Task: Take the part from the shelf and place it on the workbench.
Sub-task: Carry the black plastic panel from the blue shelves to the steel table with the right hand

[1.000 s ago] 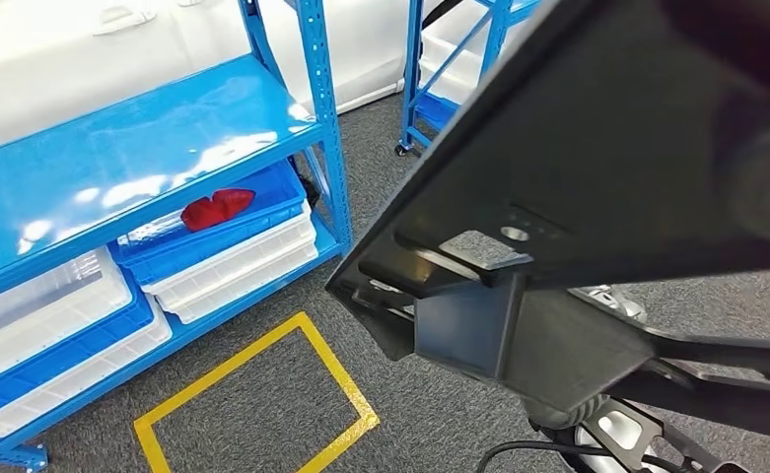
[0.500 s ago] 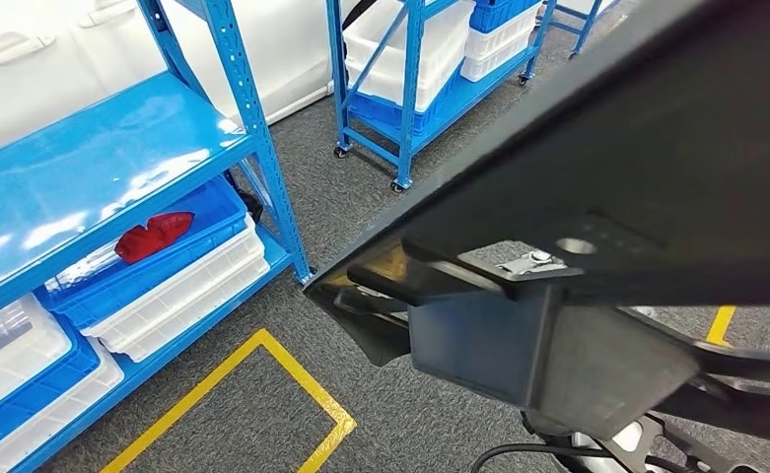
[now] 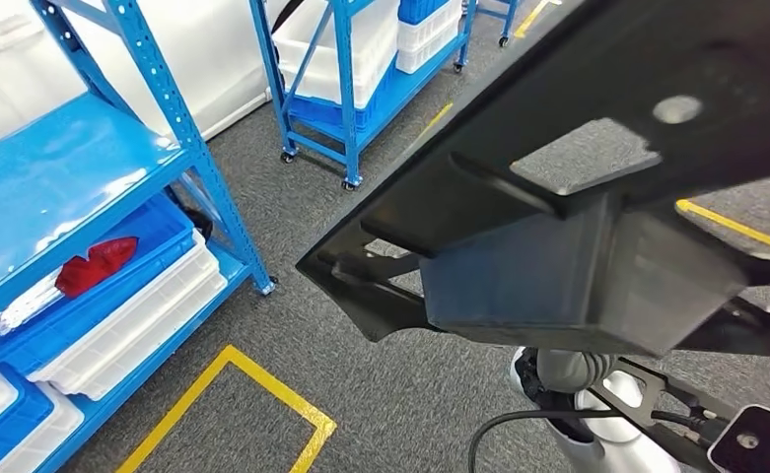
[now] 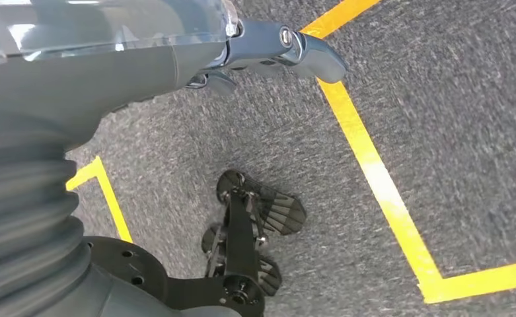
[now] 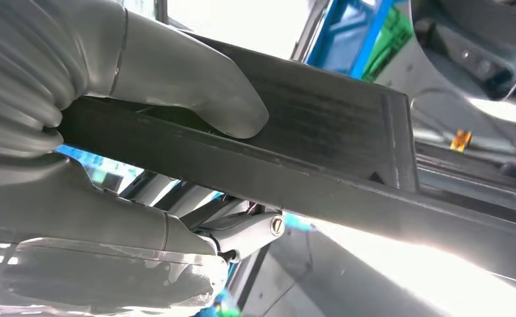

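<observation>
Since the earlier frames the whole head view has swung: the camera has turned, so the blue shelf (image 3: 114, 187) sits further left and a second wheeled blue rack (image 3: 346, 89) shows more fully. The part (image 3: 578, 217), a flat black matte panel with cut-out openings, a round hole and a boxy block under it, hangs above the floor across the right of that view, its far end cut off by the frame. In the right wrist view the right robot hand (image 5: 143, 152) grips the part's edge, grey thumb on top and grey fingers beneath. The left robot hand (image 4: 261, 56) hangs over grey speckled carpet (image 4: 440, 132) crossed by yellow tape (image 4: 374, 172); it is open, its fingers stretched out. A red object (image 3: 95, 264) lies in a blue bin (image 3: 154, 258) on the shelf, above white trays (image 3: 134, 330).
</observation>
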